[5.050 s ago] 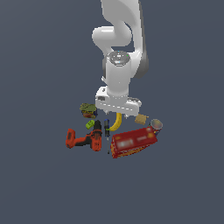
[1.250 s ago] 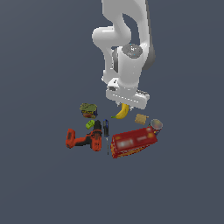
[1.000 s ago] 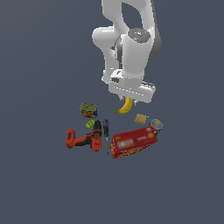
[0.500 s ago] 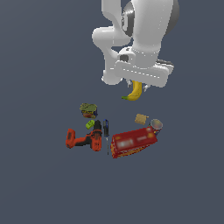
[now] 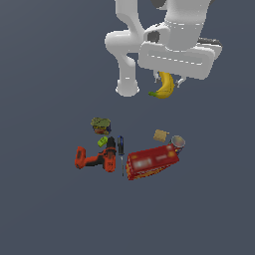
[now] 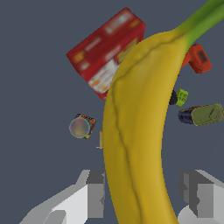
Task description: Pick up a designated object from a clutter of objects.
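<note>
The yellow banana [image 5: 165,85] hangs from my gripper [image 5: 167,78], high above the clutter. In the wrist view the banana [image 6: 138,131] fills the middle, its green stem at one corner, and the grey fingers [image 6: 94,192] close on it from both sides. Far below lie the red box [image 5: 151,161], the orange-red power drill [image 5: 95,159], the green-topped can [image 5: 100,125], the tan cube [image 5: 160,135], the small cup [image 5: 178,143], the dark screwdriver [image 5: 120,146] and the green block [image 5: 102,142].
The clutter sits in a tight group on the dark grey floor [image 5: 45,209]. The arm's white base [image 5: 127,89] stands behind the group. In the wrist view the red box [image 6: 106,51], cup [image 6: 81,127] and can [image 6: 201,115] show past the banana.
My gripper has risen well above the clutter with the banana in it and shifted toward the exterior view's right. The clutter has not moved.
</note>
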Controlling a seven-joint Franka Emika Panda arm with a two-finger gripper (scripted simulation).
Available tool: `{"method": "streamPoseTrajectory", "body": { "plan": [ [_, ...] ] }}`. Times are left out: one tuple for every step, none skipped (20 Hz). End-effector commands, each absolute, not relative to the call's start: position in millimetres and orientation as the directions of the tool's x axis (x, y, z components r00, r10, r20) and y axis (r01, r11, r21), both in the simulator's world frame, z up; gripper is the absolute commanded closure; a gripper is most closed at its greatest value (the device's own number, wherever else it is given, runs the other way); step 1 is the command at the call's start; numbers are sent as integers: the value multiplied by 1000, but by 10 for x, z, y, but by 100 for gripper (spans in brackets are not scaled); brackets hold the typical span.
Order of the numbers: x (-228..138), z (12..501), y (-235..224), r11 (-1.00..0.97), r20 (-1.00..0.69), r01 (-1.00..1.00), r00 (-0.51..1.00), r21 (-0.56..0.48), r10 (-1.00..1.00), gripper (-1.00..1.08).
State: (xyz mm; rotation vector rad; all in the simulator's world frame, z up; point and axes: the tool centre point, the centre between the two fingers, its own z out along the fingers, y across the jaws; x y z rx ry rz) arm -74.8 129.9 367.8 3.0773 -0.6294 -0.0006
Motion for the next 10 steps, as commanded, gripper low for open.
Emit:
{"method": "streamPoseTrajectory", "body": {
  "plan": [
    [-731, 3812, 1337, -920, 0, -393, 920, 0, -393, 108],
    [-725, 3850, 1349, -920, 0, -393, 920, 0, -393, 108],
    [-719, 3882, 1356, -919, 0, -394, 919, 0, -394, 108],
    [-713, 3910, 1365, -919, 0, -394, 919, 0, -394, 108],
    [-709, 3933, 1372, -919, 0, -394, 919, 0, -394, 108],
    [-704, 3951, 1378, -919, 0, -394, 919, 0, -394, 108],
    [-701, 3964, 1383, -919, 0, -394, 919, 0, -394, 108],
    [-698, 3973, 1386, -919, 0, -394, 919, 0, -394, 108],
    [-697, 3978, 1388, -919, 0, -394, 919, 0, -394, 108],
    [-696, 3980, 1388, -919, 0, -394, 919, 0, -394, 108]
  ]
}}
